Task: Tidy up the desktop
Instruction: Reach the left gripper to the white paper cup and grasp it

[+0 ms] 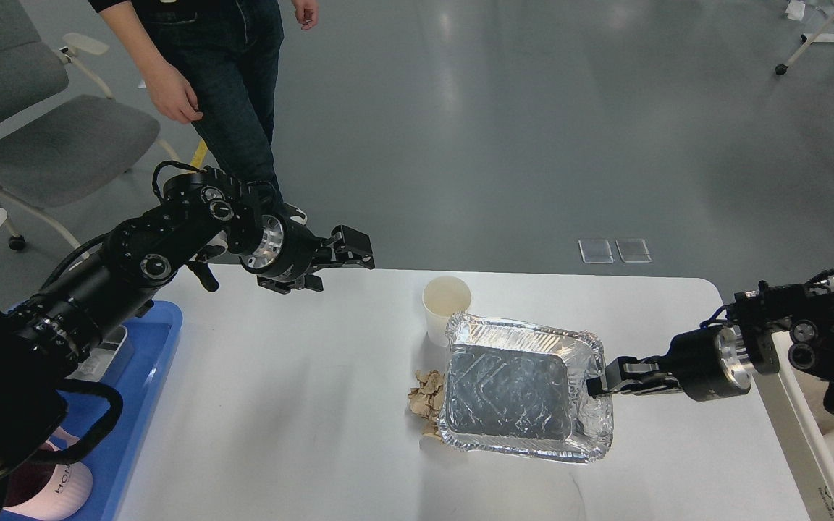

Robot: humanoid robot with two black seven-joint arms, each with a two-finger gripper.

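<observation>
The white desktop [301, 405] fills the lower part of the head view. A crinkled foil tray [522, 394] is held above it right of centre, over part of a crumpled brown paper wad [426, 398]. A white paper cup [445, 307] stands just behind the tray's far left corner. My right gripper [596, 380] is shut on the foil tray's right rim. My left gripper [359, 250] hovers open and empty above the desk's far edge, left of the cup.
A blue tray [135, 405] at the left holds a pink mug [48, 492] and a steel box [109, 354], mostly hidden by my left arm. A cream bin [811, 449] stands at the right edge. A person [236, 94] stands beyond the desk, beside a grey chair [48, 137].
</observation>
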